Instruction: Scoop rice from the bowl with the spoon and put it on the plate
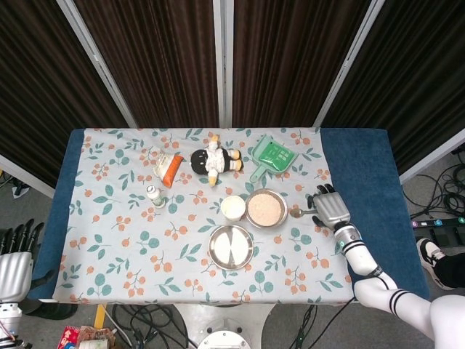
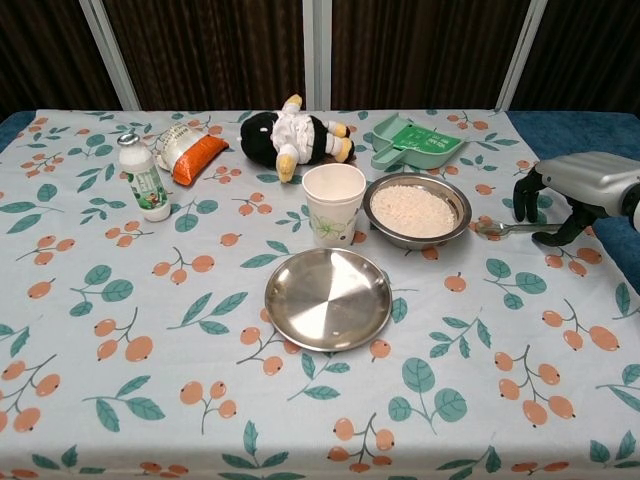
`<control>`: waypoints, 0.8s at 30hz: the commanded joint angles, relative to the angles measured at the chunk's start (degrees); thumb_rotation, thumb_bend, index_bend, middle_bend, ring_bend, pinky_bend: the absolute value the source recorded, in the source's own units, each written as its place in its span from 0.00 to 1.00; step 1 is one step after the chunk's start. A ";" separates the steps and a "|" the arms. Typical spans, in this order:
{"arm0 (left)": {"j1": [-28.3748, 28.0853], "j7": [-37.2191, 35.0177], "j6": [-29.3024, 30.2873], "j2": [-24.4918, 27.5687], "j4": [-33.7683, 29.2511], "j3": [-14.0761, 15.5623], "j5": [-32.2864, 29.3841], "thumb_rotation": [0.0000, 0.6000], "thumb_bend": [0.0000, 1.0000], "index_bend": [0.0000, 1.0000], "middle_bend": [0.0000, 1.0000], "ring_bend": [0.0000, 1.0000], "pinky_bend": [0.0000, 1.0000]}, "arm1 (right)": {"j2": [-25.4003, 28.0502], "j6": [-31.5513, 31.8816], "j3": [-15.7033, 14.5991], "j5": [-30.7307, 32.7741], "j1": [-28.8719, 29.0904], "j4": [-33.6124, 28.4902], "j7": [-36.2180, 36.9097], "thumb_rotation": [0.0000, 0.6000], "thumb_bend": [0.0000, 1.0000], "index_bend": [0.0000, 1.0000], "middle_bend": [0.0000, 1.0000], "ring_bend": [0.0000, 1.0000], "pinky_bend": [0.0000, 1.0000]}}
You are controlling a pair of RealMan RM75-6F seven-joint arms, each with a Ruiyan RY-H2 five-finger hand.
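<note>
The spoon [image 2: 508, 228] lies flat on the floral tablecloth [image 2: 120, 300], just to the right of the bowl [image 2: 417, 211], its scoop end nearest the bowl and its handle pointing away toward the right hand [image 2: 572, 186]. That hand sits over the handle end, palm down, fingers curled downward on either side of the handle; the head view shows the right hand [image 1: 330, 209] just beside the spoon [image 1: 304, 212], but neither view shows whether the fingers actually touch or grip it. The bowl holds white rice and stands just right of a paper cup [image 2: 333, 204]. The empty steel plate [image 2: 328, 299] lies near the bowl, to its front-left. Behind the bowl rests a green dustpan [image 2: 416, 142], with a plush toy [image 2: 292, 137] to its left. The left hand [image 1: 14, 265] hangs well apart from the bowl, off the table's left edge, fingers extended and holding nothing.
</note>
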 commanded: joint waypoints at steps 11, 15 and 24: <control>0.03 -0.05 -0.11 -0.21 0.22 0.09 -0.07 1.00 0.16 0.13 0.13 0.06 0.07 | 0.13 -1.05 -0.13 0.32 0.35 0.91 0.51 1.00 0.29 0.49 0.49 0.15 0.12; 0.05 -0.10 -0.21 -0.27 0.32 0.13 -0.16 1.00 0.16 0.13 0.13 0.06 0.07 | -0.04 -1.46 -0.08 0.49 0.60 1.16 0.44 1.00 0.29 0.49 0.49 0.16 0.12; 0.13 -0.38 -0.31 -0.56 0.71 0.17 -0.32 1.00 0.16 0.13 0.13 0.06 0.07 | -0.20 -2.00 -0.16 0.89 0.87 1.23 -0.10 1.00 0.30 0.52 0.52 0.18 0.12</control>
